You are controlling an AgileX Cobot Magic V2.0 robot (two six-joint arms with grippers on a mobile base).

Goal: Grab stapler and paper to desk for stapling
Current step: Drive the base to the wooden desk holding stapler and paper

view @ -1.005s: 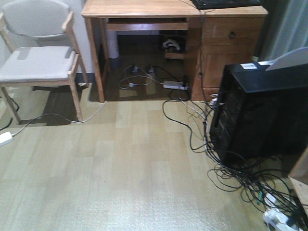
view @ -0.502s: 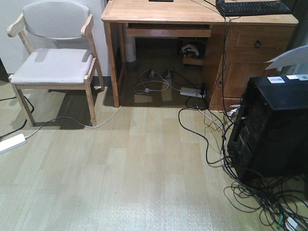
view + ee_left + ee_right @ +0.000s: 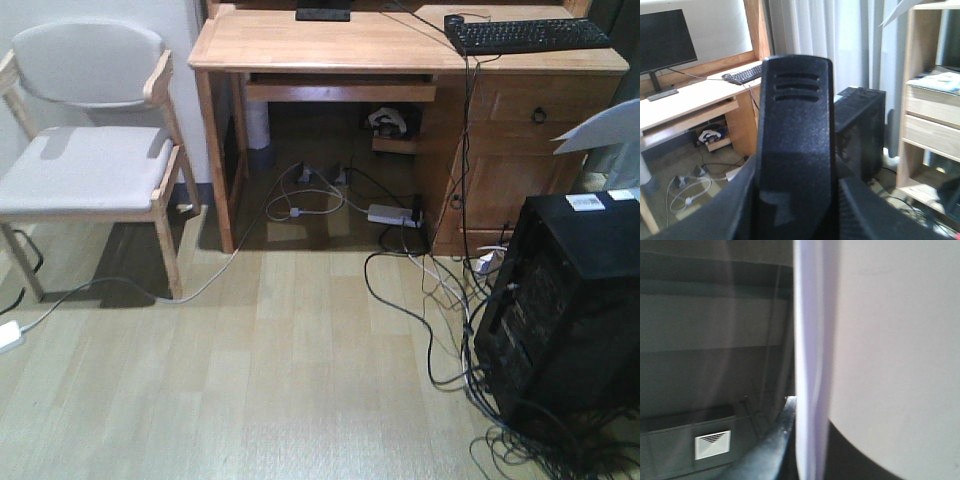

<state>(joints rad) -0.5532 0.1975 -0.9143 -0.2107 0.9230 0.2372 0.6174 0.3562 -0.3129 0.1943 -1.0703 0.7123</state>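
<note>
Stapler (image 3: 795,125) stands clamped in left claw (image 3: 796,212); paper (image 3: 890,330) clamped in right claw (image 3: 812,452).

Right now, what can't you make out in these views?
Stapler: left wrist view, its black top fills the middle; label patch unseen, and where the left fingers touch it is hidden behind it.
Paper: right wrist view, too close and blurred, edges cut off; front view shows only a corner at the right edge.
Desk: back cut off by the front view's top edge.
</note>
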